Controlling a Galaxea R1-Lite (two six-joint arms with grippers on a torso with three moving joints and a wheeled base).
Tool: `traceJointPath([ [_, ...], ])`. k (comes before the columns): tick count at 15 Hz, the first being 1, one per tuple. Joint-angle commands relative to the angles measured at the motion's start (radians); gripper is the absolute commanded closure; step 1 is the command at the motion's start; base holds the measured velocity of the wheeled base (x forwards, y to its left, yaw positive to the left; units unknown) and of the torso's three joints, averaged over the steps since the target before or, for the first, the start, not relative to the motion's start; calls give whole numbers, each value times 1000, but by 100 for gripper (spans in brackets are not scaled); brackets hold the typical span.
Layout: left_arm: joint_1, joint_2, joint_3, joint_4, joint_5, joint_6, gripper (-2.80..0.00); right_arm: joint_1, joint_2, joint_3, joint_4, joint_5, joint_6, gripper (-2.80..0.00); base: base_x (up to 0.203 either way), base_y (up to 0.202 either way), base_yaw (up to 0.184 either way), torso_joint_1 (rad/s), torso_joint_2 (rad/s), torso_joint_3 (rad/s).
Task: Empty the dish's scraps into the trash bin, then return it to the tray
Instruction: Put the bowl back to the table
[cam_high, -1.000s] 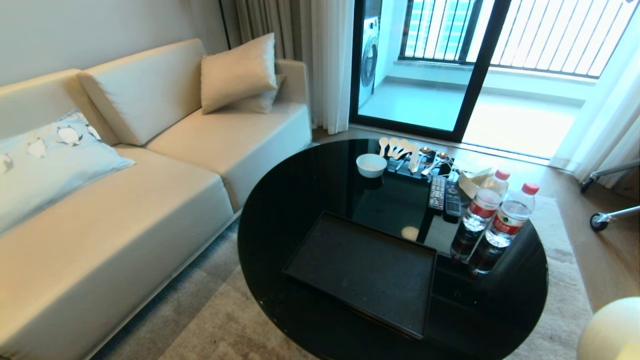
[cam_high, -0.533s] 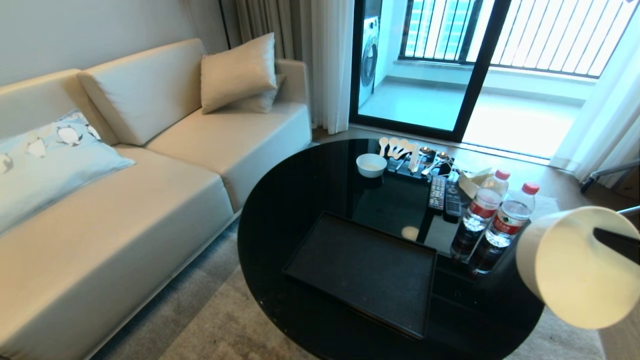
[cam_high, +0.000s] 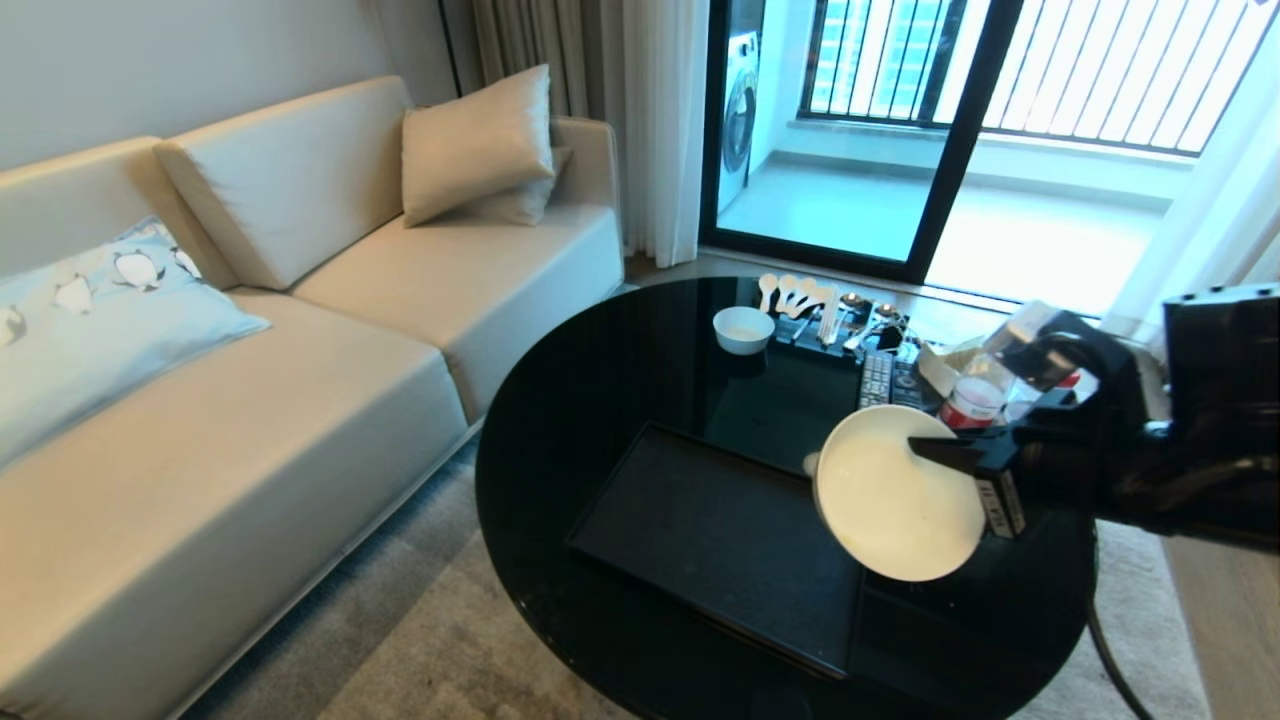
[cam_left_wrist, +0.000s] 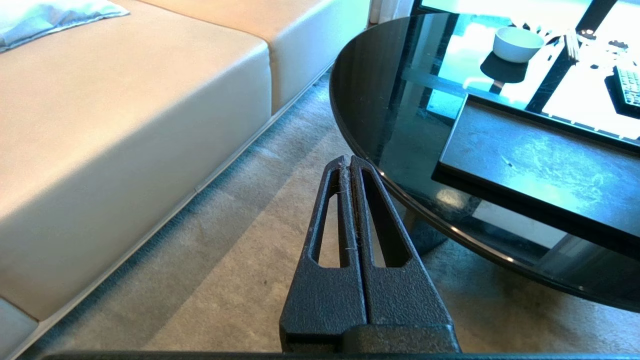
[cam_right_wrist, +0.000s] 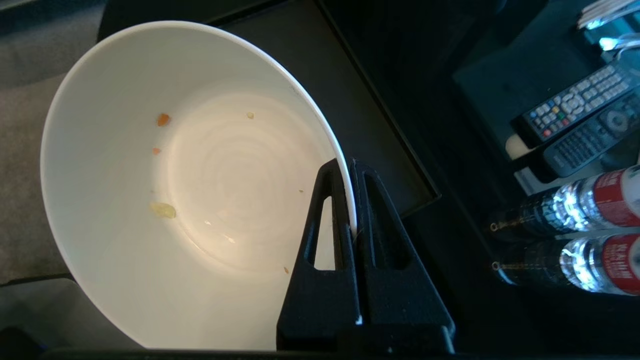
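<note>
My right gripper (cam_high: 915, 447) (cam_right_wrist: 346, 166) is shut on the rim of the dish (cam_high: 895, 505) (cam_right_wrist: 200, 190), a deep white bowl. The dish hangs tilted, its opening facing up and back, above the right end of the black tray (cam_high: 700, 540) (cam_right_wrist: 345, 90). Only tiny orange and pale yellowish scraps (cam_right_wrist: 163, 119) cling inside it. The tray lies bare on the near part of the table. The trash bin is out of view. My left gripper (cam_left_wrist: 346, 160) is shut and empty, parked low over the carpet beside the table's edge.
On the round black glass table (cam_high: 560, 420) stand a second white bowl (cam_high: 743, 330), a cutlery stand (cam_high: 815, 310), two remotes (cam_high: 878, 378) and water bottles (cam_high: 972, 405) partly behind my right arm. A beige sofa (cam_high: 250, 400) is to the left.
My right arm has swung in from the lower right with the dish, moving it leftward over the table to above the tray's right end. The left arm has not moved.
</note>
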Motion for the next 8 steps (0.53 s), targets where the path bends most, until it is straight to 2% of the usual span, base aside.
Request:
traceJointPath([
  [1,0,0,0,0,1,-1,0,63,215,-28,-45,-88,128,0,0,0,0,0,0,0],
  [4,0,0,0,0,1,-1,0,146,372,-119,-22,-287,410,0,0,0,0,0,0,0],
  [5,0,0,0,0,1,-1,0,159,415,-155,6,-330,494,0,0,0,0,0,0,0],
  [6,0,0,0,0,1,-1,0,166,450,-179,36,-351,566,0,0,0,0,0,0,0],
  [8,0,0,0,0,1,-1,0,168,491,-194,66,-361,653,0,0,0,0,0,0,0],
])
